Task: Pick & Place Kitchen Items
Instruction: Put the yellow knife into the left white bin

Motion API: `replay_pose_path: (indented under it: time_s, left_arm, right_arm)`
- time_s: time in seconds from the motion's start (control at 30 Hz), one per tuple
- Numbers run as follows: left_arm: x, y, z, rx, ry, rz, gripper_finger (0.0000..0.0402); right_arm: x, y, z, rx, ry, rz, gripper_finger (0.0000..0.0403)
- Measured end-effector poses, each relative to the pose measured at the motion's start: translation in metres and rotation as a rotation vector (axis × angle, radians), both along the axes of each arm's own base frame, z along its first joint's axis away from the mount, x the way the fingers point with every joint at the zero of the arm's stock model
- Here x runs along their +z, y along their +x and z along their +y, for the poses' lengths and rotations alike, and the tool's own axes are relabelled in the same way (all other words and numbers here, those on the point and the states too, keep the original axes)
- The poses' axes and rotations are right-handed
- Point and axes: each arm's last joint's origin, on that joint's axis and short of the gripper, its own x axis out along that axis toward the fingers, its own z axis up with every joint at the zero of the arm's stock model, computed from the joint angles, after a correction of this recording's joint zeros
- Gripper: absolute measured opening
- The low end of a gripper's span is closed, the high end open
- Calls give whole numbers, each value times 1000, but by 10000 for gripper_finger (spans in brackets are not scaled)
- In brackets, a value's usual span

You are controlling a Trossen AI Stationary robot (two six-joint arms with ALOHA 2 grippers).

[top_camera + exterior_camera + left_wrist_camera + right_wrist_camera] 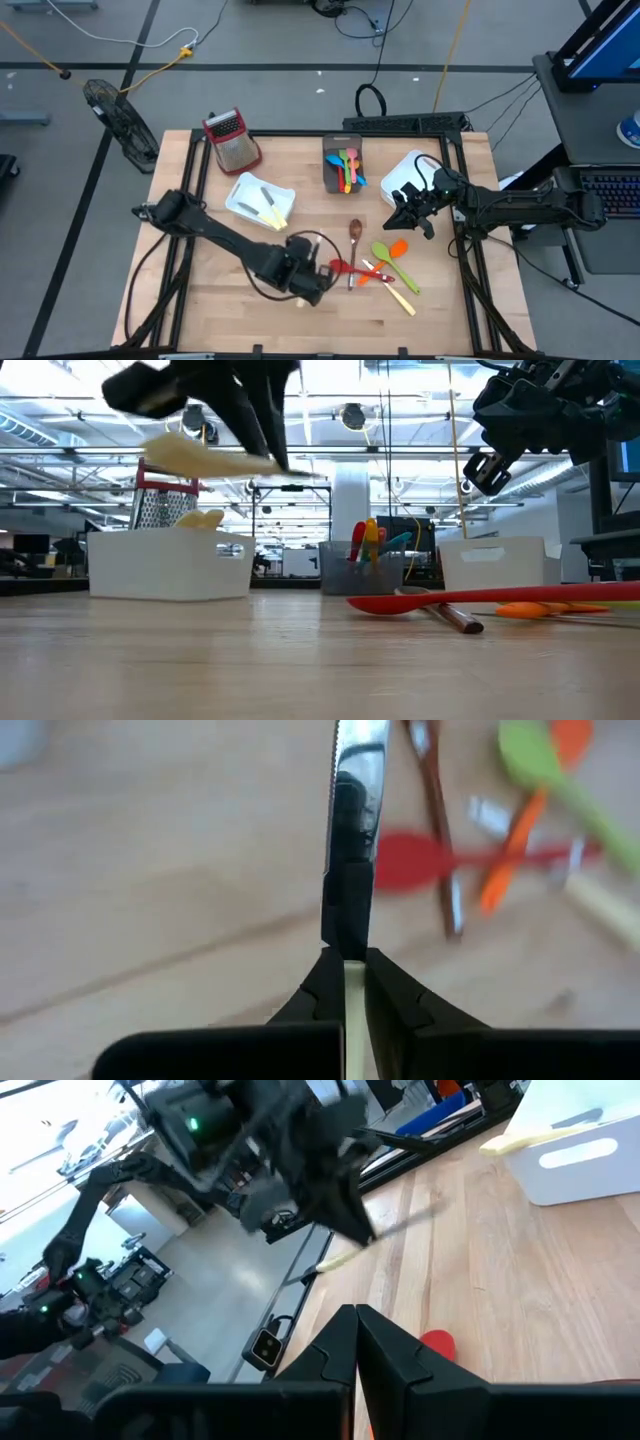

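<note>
My left gripper (312, 278) hangs above the table's near middle, shut on a table knife (230, 460) with a cream handle and a steel blade (356, 810). To its right, several utensils lie flat on the wood: a red spoon (345, 268), a brown wooden spoon (355, 233), a green spatula (390, 262), an orange spoon (397, 247) and a cream-handled piece (402, 299). My right gripper (416, 220) is shut on nothing and hangs level above the table, beside the right white bin (400, 180). My left gripper pinches the knife's cream handle (352, 1005) between its two fingers, close to where the blade begins. The fingers (262, 420) slant down from above and lie across the knife. The knife is lifted clear of the table and nearly level, its blade jutting ahead of the fingertips.
A white bin (262, 200) with cream-handled cutlery sits left of centre. A grey bin (343, 165) of coloured utensils stands at the far middle. A red-topped grater (232, 140) stands at the far left. Bare wood lies along the near left.
</note>
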Motion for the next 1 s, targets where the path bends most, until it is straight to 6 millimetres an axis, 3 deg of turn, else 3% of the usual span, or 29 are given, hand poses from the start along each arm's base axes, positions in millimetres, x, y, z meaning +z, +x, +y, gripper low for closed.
replay_pose_path:
  time_s: [0.27, 0.67, 1.0]
  left_arm:
    - [28, -22, 19, 370, 36, -83, 7]
    - [60, -54, 48, 714, -12, -58, 7]
    - [63, -50, 94, 869, -186, 140, 7]
  right_arm:
    - [0, 0, 0, 0, 0, 0, 4]
    - [0, 0, 0, 1, 0, 0, 4]
    - [0, -1, 1, 34, 4, -1, 4]
